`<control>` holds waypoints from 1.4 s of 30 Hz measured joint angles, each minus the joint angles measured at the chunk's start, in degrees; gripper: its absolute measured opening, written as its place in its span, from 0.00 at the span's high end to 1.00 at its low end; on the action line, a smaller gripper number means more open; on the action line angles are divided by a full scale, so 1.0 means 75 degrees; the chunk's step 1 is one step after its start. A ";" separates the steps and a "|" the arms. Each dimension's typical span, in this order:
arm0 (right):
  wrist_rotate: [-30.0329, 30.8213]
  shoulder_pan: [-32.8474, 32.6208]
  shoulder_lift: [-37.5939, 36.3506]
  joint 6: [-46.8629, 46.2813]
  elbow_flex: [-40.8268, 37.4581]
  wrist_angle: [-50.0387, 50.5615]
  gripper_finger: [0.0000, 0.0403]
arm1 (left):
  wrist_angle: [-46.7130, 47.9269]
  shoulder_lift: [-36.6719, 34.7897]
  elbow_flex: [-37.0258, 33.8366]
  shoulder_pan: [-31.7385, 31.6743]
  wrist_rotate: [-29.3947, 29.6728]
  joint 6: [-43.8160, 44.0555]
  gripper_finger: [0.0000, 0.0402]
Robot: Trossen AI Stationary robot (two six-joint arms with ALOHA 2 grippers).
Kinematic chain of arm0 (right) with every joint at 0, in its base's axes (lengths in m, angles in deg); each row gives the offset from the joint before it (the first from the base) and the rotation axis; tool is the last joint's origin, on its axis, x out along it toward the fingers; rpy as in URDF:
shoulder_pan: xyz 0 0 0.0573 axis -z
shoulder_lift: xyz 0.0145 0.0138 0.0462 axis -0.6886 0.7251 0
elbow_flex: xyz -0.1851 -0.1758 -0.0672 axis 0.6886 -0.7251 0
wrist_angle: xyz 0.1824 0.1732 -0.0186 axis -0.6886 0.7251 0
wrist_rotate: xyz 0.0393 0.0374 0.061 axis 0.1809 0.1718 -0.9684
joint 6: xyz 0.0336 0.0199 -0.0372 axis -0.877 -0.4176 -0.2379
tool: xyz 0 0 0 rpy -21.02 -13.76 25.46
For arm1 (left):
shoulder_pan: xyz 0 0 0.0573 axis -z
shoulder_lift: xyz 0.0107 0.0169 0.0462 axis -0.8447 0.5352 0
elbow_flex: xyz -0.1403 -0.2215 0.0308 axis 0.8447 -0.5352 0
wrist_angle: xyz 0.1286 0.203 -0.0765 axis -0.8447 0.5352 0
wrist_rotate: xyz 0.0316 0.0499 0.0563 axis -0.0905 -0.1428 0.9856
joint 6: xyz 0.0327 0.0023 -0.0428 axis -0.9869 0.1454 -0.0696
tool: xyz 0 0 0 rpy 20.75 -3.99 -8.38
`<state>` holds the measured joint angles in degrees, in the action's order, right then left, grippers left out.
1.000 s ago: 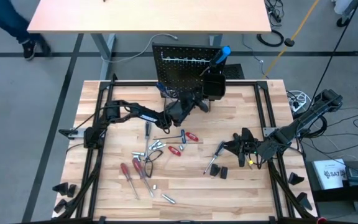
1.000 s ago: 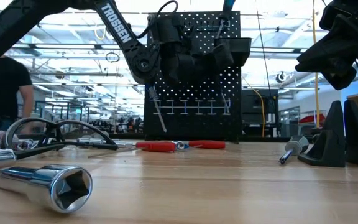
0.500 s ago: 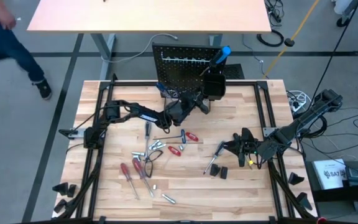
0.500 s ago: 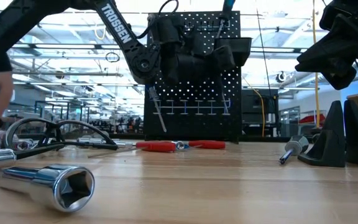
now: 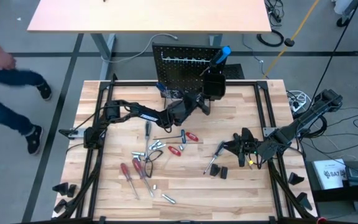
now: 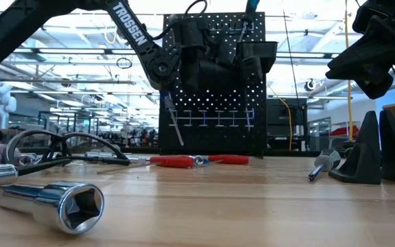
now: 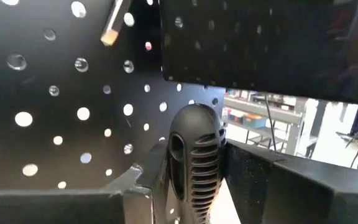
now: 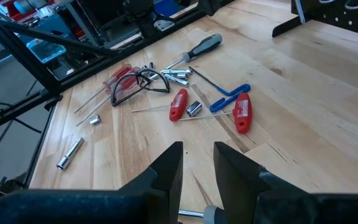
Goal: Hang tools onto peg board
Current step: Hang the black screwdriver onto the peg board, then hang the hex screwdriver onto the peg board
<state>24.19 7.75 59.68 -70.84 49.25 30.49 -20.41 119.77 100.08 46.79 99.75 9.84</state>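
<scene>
**Low view: left gripper at the peg board with a tool**

Nearest, a chrome socket (image 6: 50,204) lies at the bench's front edge. Further in, red-handled tools (image 5: 182,143) lie scattered mid-bench. Right gripper (image 5: 230,149) hovers near the right edge, fingers (image 8: 169,167) parted, holding nothing. At the back edge stands the peg board (image 5: 185,64). Left gripper (image 5: 199,102) sits against its face under the black bin (image 5: 213,86), clamped on a ribbed black handle (image 7: 193,158).

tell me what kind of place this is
Probably a robotics lab or workshop: a pale wooden table strewn with small hand tools, an upright black perforated peg board, and open industrial ceilings beyond.
</scene>
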 joint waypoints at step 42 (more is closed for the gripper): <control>-0.0178 -0.0001 0.0000 -0.0088 0.0000 0.0003 0.80 | 0.1931 -0.1090 -0.0079 0.2509 0.1553 -0.1377 0.27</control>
<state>22.86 7.74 59.68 -71.51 49.25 30.51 -5.93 111.60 99.49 65.61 111.40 -0.49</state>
